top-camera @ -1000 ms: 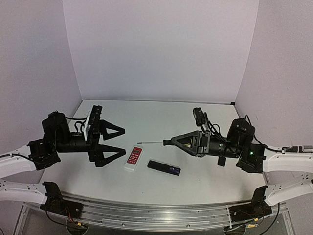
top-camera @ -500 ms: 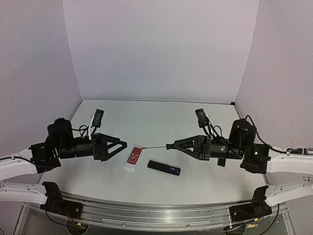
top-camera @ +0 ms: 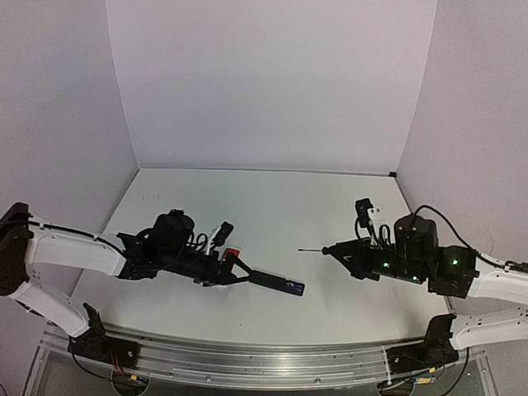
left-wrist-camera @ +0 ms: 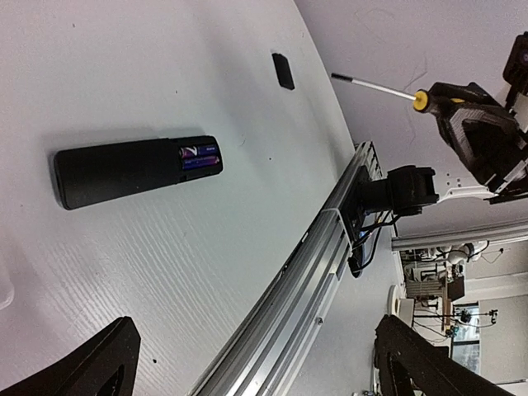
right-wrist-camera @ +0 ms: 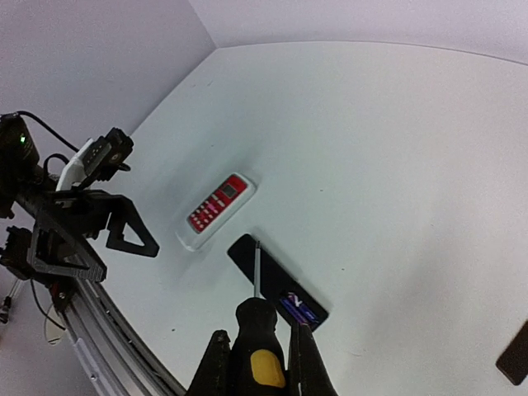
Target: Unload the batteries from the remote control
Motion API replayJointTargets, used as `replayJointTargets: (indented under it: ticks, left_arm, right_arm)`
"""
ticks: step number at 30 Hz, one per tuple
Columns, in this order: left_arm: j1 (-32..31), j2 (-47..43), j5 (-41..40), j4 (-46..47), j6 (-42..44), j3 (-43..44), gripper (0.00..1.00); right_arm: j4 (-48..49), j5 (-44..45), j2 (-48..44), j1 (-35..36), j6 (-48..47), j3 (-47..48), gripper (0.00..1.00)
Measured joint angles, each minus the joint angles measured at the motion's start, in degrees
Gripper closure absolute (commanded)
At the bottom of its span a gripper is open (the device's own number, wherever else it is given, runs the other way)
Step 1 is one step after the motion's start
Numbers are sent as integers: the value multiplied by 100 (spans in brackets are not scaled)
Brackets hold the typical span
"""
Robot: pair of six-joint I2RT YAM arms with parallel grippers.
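Observation:
The black remote control lies flat on the table with its compartment uncovered, and the batteries sit inside with purple labels showing. My left gripper hovers open just short of it, one finger on each side of the view. From above, the left gripper reaches the remote control's left end. My right gripper is shut on a yellow-and-black screwdriver, held off to the right of the remote control and batteries. The screwdriver points left.
A white remote with a red panel lies just left of the black one, mostly hidden under my left arm from above. A small flat black piece rests on the table farther right. The metal rail runs along the table's near edge.
My left arm has swung in from the left and lowered over the white remote, up to the black remote. My right arm has pulled back to the right with the screwdriver.

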Motion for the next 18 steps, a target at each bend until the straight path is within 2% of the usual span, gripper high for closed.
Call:
replayJointTargets:
  ticks: [5, 11, 18]
  left_arm:
    - [-205, 1140, 170, 279, -270, 319, 0]
    - [-289, 2418, -91, 274, -380, 1083, 0]
    - [-249, 3025, -561, 89, -391, 1804, 0]
  right_arm:
    - [-552, 586, -178, 0, 0, -24, 100]
    - [-761, 771, -257, 0, -2, -120, 100]
    - [-842, 849, -397, 0, -9, -177, 100]
